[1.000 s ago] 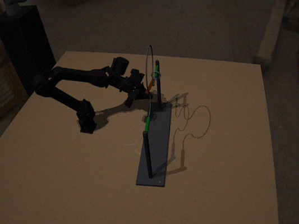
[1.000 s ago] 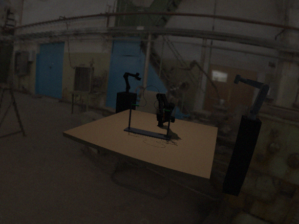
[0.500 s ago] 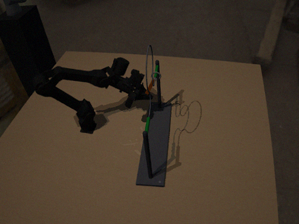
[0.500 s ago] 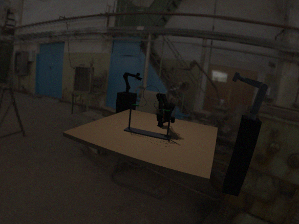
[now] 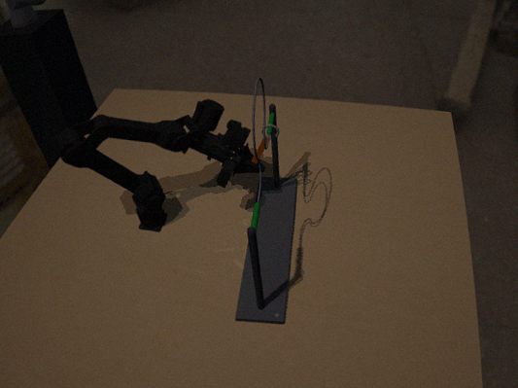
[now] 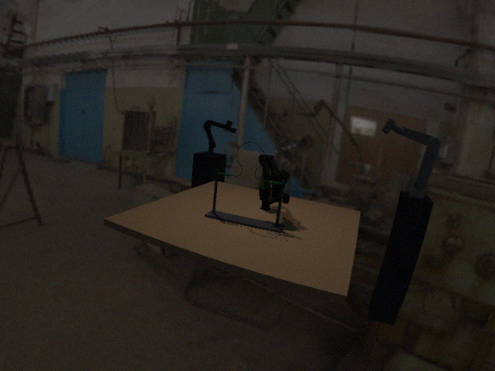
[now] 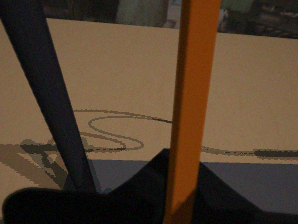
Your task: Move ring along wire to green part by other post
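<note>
My gripper (image 5: 256, 164) (image 7: 174, 156) is shut on the orange handle (image 5: 260, 151) (image 7: 194, 95), which slants up to the ring. The ring (image 5: 278, 131) is around the wire at the inner end of the far green part (image 5: 272, 119) (image 6: 275, 183), close to the far post (image 5: 275, 162) (image 6: 279, 207) (image 7: 47, 95). Whether it touches the wire is too small to tell. The other green part (image 5: 255, 216) (image 6: 225, 174) is bare, beside the near post (image 5: 257, 270) (image 6: 215, 196). The grey wire (image 5: 254, 104) loops high between the green parts. The ring is out of the wrist view.
A dark base plate (image 5: 271, 259) (image 6: 241, 219) carries both posts on the wooden table (image 5: 382, 282) (image 6: 318, 254). The arm reaches in from the left in the top view, its forearm low beside the wire. Dark pedestals with other arms stand beyond the table.
</note>
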Controlling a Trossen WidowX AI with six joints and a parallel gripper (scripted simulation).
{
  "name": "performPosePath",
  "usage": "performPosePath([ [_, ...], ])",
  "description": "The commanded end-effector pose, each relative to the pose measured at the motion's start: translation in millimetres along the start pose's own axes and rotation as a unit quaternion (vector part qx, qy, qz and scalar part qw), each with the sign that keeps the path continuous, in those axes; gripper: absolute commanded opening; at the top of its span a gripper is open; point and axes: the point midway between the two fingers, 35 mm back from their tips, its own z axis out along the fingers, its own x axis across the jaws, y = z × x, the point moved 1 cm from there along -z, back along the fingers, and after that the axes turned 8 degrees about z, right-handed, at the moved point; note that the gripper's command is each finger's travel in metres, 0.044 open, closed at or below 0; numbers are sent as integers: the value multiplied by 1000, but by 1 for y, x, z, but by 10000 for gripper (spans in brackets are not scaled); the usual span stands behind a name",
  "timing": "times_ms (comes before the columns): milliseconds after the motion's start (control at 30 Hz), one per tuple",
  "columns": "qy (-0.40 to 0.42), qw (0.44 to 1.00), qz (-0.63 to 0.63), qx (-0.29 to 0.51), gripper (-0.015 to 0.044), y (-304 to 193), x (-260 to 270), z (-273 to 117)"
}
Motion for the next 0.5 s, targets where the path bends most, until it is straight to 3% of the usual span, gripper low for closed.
performPosePath([
  [0,0,1000,0,0,-19,0,0,0],
  [233,0,1000,0,0,160,0,0,-2],
  [467,-1,1000,1,4,160,-1,2,-21],
])
